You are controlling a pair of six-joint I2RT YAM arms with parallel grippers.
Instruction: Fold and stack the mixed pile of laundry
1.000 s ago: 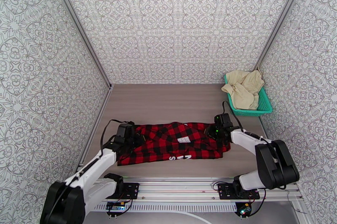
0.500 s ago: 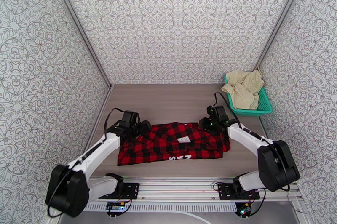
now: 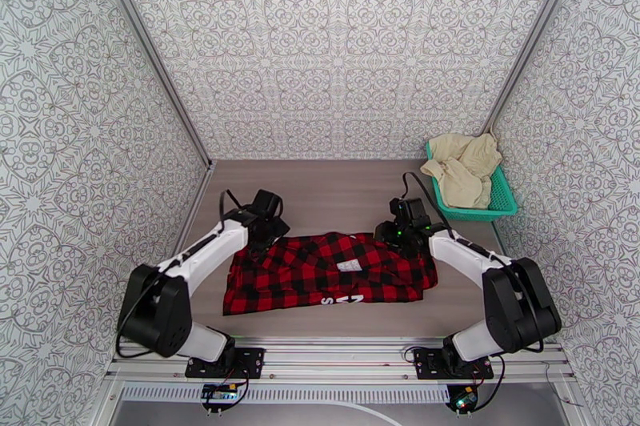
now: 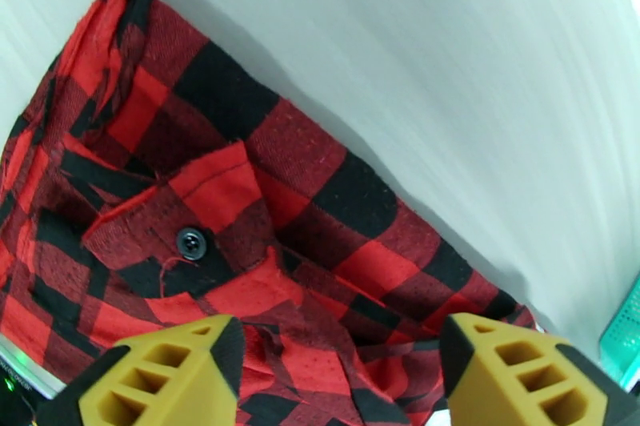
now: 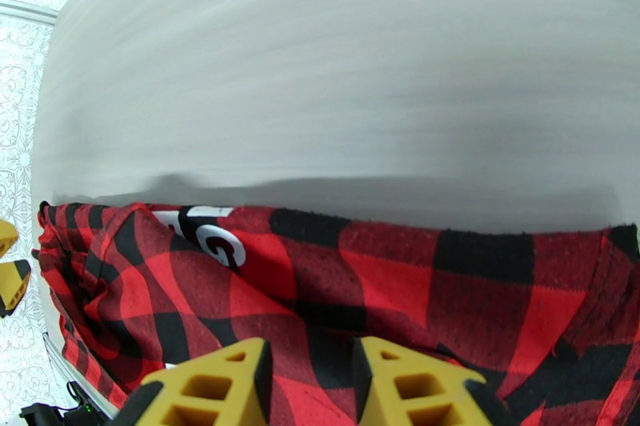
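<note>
Your red-and-black checked flannel shirt (image 3: 328,271) lies flat on the worktop (image 3: 336,195) between the two arms. Its long axis runs left to right, roughly parallel to the near edge. The white inner label (image 3: 348,266) faces up just right of the shirt's middle, and some white lettering (image 3: 344,299) sits along the near hem. I can't tell you from these views which end is the collar. Your left gripper (image 3: 272,229) hangs at the shirt's far left corner. In the left wrist view its yellow fingers (image 4: 160,375) are spread wide over the rumpled cloth, with a black button (image 4: 190,243) showing below them and nothing caught between them. Your right gripper (image 3: 400,234) is at the far right corner. In the right wrist view its fingers (image 5: 208,383) stand only narrowly apart above the checked fabric, and you cannot tell whether any cloth is pinched in that slot. The cream-beige cloth pieces (image 3: 464,167) are heaped in the teal mesh basket (image 3: 504,207) at the far right, well apart from the shirt.
</note>
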